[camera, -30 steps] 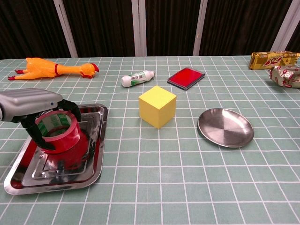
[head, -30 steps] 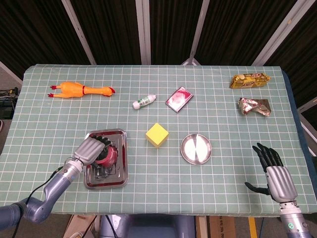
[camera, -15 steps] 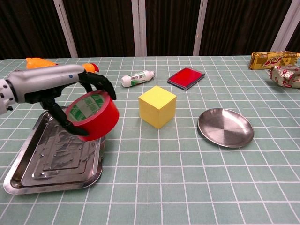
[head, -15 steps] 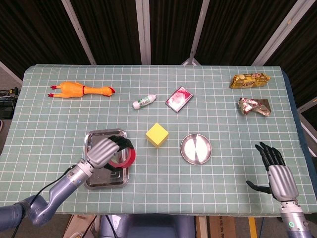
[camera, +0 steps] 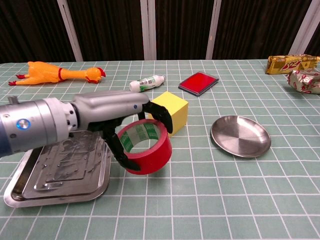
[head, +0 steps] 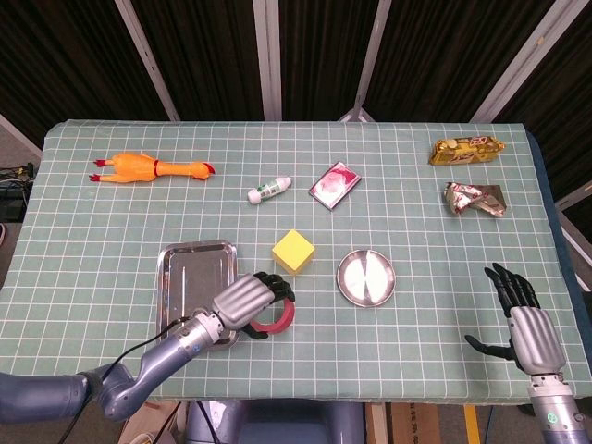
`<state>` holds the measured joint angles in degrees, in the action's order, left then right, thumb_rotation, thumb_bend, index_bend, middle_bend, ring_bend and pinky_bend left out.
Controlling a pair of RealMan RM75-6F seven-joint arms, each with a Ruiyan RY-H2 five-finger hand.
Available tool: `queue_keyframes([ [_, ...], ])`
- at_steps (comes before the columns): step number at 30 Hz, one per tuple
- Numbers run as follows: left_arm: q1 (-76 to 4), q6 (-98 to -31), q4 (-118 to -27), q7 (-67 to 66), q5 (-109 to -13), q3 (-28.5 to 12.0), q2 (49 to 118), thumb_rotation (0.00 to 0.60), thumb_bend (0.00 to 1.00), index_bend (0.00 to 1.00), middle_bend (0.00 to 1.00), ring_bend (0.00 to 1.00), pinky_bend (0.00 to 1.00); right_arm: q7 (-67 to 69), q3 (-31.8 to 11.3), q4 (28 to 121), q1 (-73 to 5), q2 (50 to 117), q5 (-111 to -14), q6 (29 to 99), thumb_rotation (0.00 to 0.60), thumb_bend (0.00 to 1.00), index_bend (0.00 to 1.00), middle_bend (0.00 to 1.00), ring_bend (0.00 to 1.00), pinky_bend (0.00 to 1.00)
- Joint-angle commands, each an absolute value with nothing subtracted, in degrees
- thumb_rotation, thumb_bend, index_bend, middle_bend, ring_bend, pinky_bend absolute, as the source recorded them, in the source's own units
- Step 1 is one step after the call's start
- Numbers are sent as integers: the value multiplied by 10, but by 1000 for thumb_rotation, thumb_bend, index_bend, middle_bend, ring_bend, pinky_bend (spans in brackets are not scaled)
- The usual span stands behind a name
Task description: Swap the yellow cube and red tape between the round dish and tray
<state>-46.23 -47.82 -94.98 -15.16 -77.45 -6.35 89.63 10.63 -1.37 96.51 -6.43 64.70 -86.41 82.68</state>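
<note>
At the upper left of the head view lies a rubber chicken (head: pixel 148 168), out of the way. Below it the tray (head: pixel 190 268) sits bare on the counter (head: pixel 111 231), ready to take the cube. Just right of the tray, the left hand (head: pixel 248 301) is clamped on the red tape (camera: pixel 145 147), fingers and thumb gripping it from outside so the roll hangs tilted, low over the counter. The cube (head: pixel 293 252) stands at center, just behind the tape, on the counter and in neither vessel. Right of it the dish (head: pixel 365 277) is bare, probably the tape's destination. At lower right, the right hand (head: pixel 523 319) rests with fingers apart, holding nothing, well clear of the work.
</note>
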Motion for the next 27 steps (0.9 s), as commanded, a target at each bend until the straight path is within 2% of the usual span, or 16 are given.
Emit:
queue_keyframes([
  [1,-477,-457,-938,-175,-742,-65,916,600,115,285,46,11,115,114,-16,962,-63,645,-863,827,600,45,8,0,13,0],
  [5,-489,-432,-953,-180,-711,-65,908,600,22,252,0,0,19,121,-17,960,-62,643,-862,826,600,45,8,0,13,0],
  [14,-469,-503,-1030,-119,-787,-84,853,600,15,240,0,0,19,117,-23,958,-61,647,-852,821,600,45,8,0,16,0],
  [19,-459,-547,-1042,-95,-821,-97,826,600,15,238,0,0,20,108,-25,957,-61,650,-847,818,600,45,8,0,16,0],
  [21,-463,-544,-1033,-89,-811,-108,823,600,15,238,0,0,20,105,-26,956,-61,651,-844,817,600,45,8,0,16,0],
  [27,-519,-477,-956,-111,-727,-150,843,600,15,237,0,0,10,91,-32,948,-65,658,-827,806,600,45,8,0,16,0],
])
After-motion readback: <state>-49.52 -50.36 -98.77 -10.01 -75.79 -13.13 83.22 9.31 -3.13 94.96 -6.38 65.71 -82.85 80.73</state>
